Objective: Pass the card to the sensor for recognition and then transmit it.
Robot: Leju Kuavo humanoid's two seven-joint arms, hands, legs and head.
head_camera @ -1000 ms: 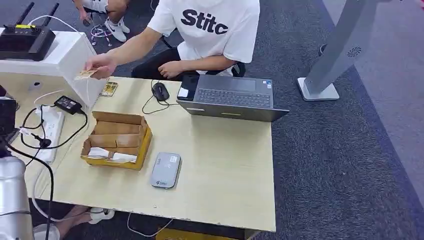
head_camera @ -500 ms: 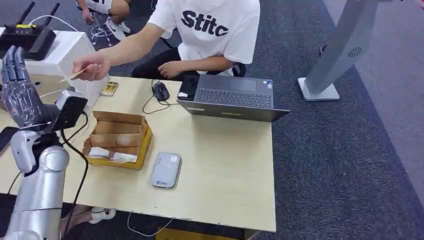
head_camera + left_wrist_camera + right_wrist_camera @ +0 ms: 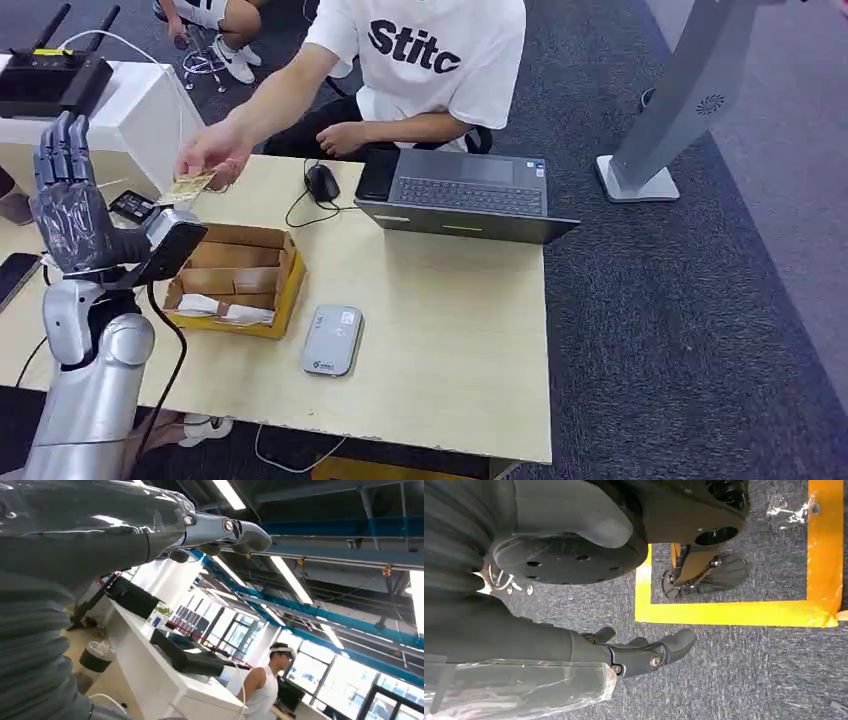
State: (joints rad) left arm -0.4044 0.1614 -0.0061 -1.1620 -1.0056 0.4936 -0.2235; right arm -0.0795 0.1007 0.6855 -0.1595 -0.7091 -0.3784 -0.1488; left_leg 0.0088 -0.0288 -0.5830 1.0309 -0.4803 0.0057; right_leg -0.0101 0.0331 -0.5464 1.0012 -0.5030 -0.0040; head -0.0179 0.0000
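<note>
Since half a second ago, the robot's left hand has moved a little to the right and the person's hand has brought the card lower, nearer the robot's fingers. That left hand is raised with fingers straight and apart, holding nothing, while the right hand hangs over carpet, loosely curled and empty. Held above the table near the cardboard box, the card looks thin, light, stiff and slick, best pinched at its free edge.

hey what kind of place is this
Likely an office or lab workspace: a desk with a laptop, grey carpet, and a router on a white cabinet.
</note>
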